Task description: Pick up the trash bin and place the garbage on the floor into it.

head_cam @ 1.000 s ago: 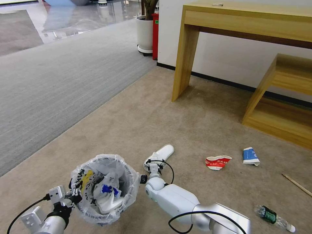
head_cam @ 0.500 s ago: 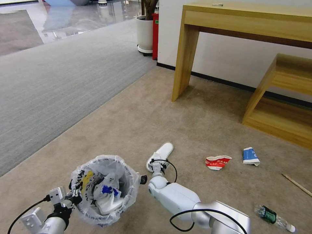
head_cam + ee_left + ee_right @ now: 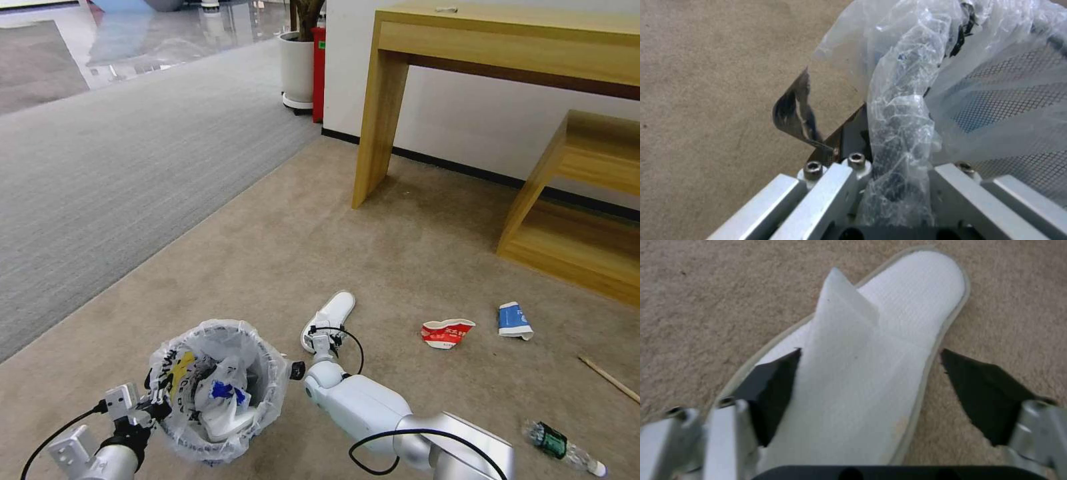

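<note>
The left gripper [image 3: 155, 408] holds the small round black trash bin lined with crinkly translucent plastic [image 3: 217, 390], jaws clamped on its bagged rim. The right gripper [image 3: 871, 386] has come down over the white flat slipper [image 3: 871, 373] on the beige short-pile carpet floor [image 3: 413, 267]; its jaws stand wide open, straddling the slipper's sides. Judgement: the grasp is set up, closure pending.

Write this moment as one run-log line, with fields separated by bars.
left tool: shut on bin rim | right tool: open, astride slipper on floor | cups, bottle: not collected
</note>
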Controlling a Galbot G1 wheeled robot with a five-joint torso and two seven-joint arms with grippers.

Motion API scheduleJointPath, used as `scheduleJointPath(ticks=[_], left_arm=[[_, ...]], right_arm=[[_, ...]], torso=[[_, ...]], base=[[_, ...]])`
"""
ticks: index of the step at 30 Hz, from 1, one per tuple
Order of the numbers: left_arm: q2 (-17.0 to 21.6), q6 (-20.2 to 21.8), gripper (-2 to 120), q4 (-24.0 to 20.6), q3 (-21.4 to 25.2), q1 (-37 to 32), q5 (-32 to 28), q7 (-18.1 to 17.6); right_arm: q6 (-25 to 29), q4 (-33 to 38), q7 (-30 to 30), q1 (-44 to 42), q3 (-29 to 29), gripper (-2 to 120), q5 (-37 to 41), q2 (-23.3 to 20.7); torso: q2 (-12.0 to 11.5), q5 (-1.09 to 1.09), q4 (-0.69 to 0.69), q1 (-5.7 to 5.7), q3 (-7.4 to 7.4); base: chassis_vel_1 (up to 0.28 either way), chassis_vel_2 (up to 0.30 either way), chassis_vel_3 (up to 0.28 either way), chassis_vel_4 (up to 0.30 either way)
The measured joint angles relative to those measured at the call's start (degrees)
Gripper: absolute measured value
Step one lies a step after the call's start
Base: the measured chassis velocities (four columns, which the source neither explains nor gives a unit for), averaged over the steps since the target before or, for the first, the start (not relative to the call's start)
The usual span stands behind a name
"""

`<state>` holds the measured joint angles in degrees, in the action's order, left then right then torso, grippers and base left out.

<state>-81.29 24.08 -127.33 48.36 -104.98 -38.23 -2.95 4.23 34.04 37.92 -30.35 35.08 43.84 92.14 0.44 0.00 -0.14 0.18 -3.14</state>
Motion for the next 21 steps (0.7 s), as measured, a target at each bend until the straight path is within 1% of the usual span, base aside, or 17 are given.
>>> scheduleJointPath(ticks=[1,2,3,4,5,6,7,8,11,12,13,15,16,21], left_arm=[[0.02,-0.02,1,0.01,0.00,-0.02,-0.03,0.00],[0.08,-0.07,1,0.02,-0.01,-0.05,-0.08,0.00],[0.09,-0.09,1,0.02,-0.01,-0.05,-0.11,0.00],[0.09,-0.09,1,0.02,-0.01,-0.05,-0.11,0.00],[0.11,-0.09,1,0.02,-0.01,-0.05,-0.13,0.00],[0.14,-0.10,1,0.01,-0.05,-0.05,-0.15,0.00],[0.14,-0.11,1,-0.02,-0.08,-0.06,-0.16,0.00],[0.14,-0.11,1,-0.02,-0.08,-0.06,-0.16,0.00],[0.05,-0.20,1,-0.16,-0.28,-0.08,-0.16,0.00],[0.05,-0.20,1,-0.16,-0.28,-0.08,-0.16,0.00],[0.02,-0.21,1,-0.18,-0.34,-0.09,-0.15,0.00],[-0.13,-0.23,1,-0.36,-0.51,-0.10,-0.12,0.00],[-0.23,-0.25,1,-0.48,-0.57,-0.10,-0.10,0.00],[-0.42,-0.26,1,-0.60,-0.71,-0.11,0.10,0.00]], right_arm=[[0.04,0.00,-0.01,-0.02,-0.02,76,-0.26,0.00],[0.10,0.05,-0.02,-0.13,-0.04,68,-0.59,0.00],[0.13,0.07,-0.03,-0.21,-0.05,65,-0.77,0.00],[0.13,0.07,-0.03,-0.21,-0.05,65,-0.77,0.00],[0.17,0.07,-0.04,-0.27,-0.08,62,-0.92,0.00],[0.24,0.09,-0.05,-0.35,-0.14,53,-1.16,0.00],[0.25,0.16,-0.06,-0.41,-0.14,50,-1.25,0.00],[0.25,0.16,-0.06,-0.41,-0.14,50,-1.25,0.00],[0.26,0.63,-0.08,-0.56,-0.14,35,-1.57,0.00],[0.26,0.63,-0.08,-0.56,-0.14,35,-1.57,0.00],[0.26,0.78,-0.07,-0.58,-0.14,32,-1.60,0.00],[0.27,1.01,-0.09,-0.63,-0.14,22,-1.87,0.00],[0.32,1.05,-0.14,-0.65,-0.13,18,-2.03,0.00],[0.41,1.32,-0.43,-0.77,-0.03,17,-2.16,-0.03]], torso=[[0.00,0.00,0.00,0.00,0.00],[0.00,0.00,0.00,0.00,0.00],[0.00,0.00,0.00,0.00,0.00],[0.00,0.00,0.00,0.00,0.00],[0.00,0.00,0.00,0.00,0.00],[0.00,0.00,0.00,0.00,0.00],[0.00,0.00,0.00,0.00,0.00],[0.00,0.00,0.00,0.00,0.00],[0.00,0.00,0.00,0.00,0.00],[0.00,0.00,0.00,0.00,0.00],[0.00,0.00,0.00,0.00,0.00],[0.00,0.00,0.00,0.00,0.00],[0.00,0.00,0.00,0.00,0.00],[0.00,0.00,0.00,0.00,0.00]], base=[[0.000,0.000,0.000,0.000],[0.000,0.000,0.000,0.000],[0.000,0.000,0.000,0.000],[0.000,0.000,0.000,0.000],[0.000,0.000,0.000,0.000],[0.000,0.000,0.000,0.000],[0.000,0.000,0.000,0.000],[0.000,0.000,0.000,0.000],[0.000,0.000,0.000,0.000],[0.000,0.000,0.000,0.000],[0.000,0.000,0.000,0.000],[0.000,0.000,0.000,0.000],[0.000,0.000,0.000,0.000],[0.000,0.000,0.000,0.000]])
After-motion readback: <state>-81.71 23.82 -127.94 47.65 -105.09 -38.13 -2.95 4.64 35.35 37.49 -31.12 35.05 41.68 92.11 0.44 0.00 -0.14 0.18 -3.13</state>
